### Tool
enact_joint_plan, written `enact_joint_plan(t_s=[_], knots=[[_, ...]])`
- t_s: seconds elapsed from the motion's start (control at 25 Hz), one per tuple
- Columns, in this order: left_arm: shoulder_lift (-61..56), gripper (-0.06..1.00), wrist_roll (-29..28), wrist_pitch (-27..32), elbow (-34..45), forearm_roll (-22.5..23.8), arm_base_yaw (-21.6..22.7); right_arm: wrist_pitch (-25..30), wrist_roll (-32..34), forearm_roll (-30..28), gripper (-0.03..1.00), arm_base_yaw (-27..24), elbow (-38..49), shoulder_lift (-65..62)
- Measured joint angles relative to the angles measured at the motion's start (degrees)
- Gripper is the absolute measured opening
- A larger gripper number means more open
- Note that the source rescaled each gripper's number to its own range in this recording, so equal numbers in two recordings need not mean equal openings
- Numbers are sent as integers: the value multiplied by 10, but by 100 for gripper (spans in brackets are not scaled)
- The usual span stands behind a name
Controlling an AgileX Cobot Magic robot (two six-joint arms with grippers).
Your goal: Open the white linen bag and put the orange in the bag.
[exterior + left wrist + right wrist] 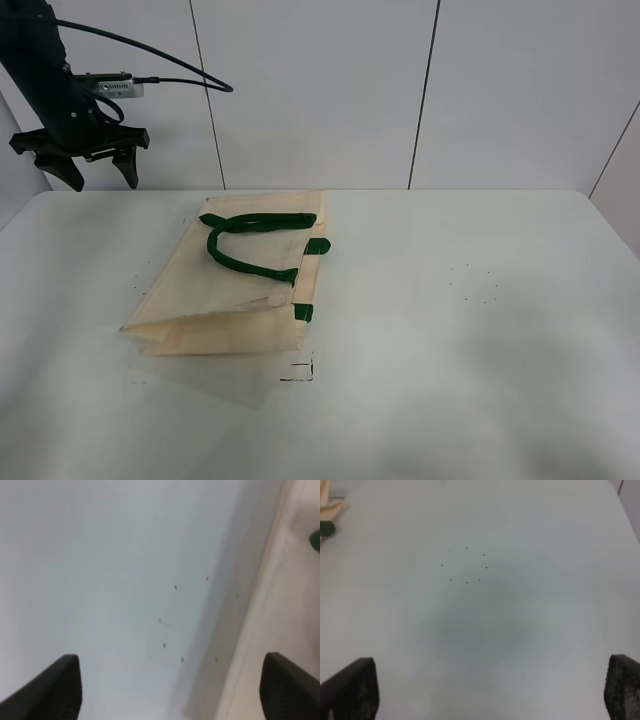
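Note:
The white linen bag (235, 280) lies flat on the white table (480, 330), left of centre, with dark green strap handles (245, 245) on top. Its edge shows blurred in the left wrist view (295, 580) and a corner shows in the right wrist view (327, 510). My left gripper (90, 170) hangs open and empty above the table's far left corner, apart from the bag. My right gripper (490, 690) shows only its two fingertips, wide apart and empty, over bare table. The orange is out of view.
Grey wall panels (400, 90) stand behind the table. A small black square mark (298, 370) sits by the bag's near corner. Several tiny dark specks (465, 565) dot the table to the right of the bag.

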Motion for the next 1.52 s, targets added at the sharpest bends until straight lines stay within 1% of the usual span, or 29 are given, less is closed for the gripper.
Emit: enact_joint_plan(t_s=[0.16, 0.36, 0.4, 0.64, 0.84, 1.0, 1.12, 1.2, 1.36, 1.52], knots=[[-68, 96, 0, -2, 82, -15, 0, 0, 0, 0, 100, 0, 0, 0], [-181, 96, -1, -3, 250, -18, 0, 0, 0, 0, 100, 0, 0, 0], [-210, 96, -1, -6, 294, -18, 0, 0, 0, 0, 100, 0, 0, 0], [-403, 96, 2, -19, 495, -18, 0, 0, 0, 0, 100, 0, 0, 0], [-563, 95, 32, -27, 642, -18, 0, 0, 0, 0, 100, 0, 0, 0], [-699, 95, 41, -48, 737, -27, 0, 0, 0, 0, 100, 0, 0, 0], [-801, 95, 45, -61, 790, -28, 0, 0, 0, 0, 100, 0, 0, 0], [-870, 95, 49, -57, 811, -28, 0, 0, 0, 0, 100, 0, 0, 0], [-983, 95, 57, -57, 816, -28, 0, 0, 0, 0, 100, 0, 0, 0], [-1072, 95, 58, -57, 817, -28, 0, 0, 0, 0, 100, 0, 0, 0]])
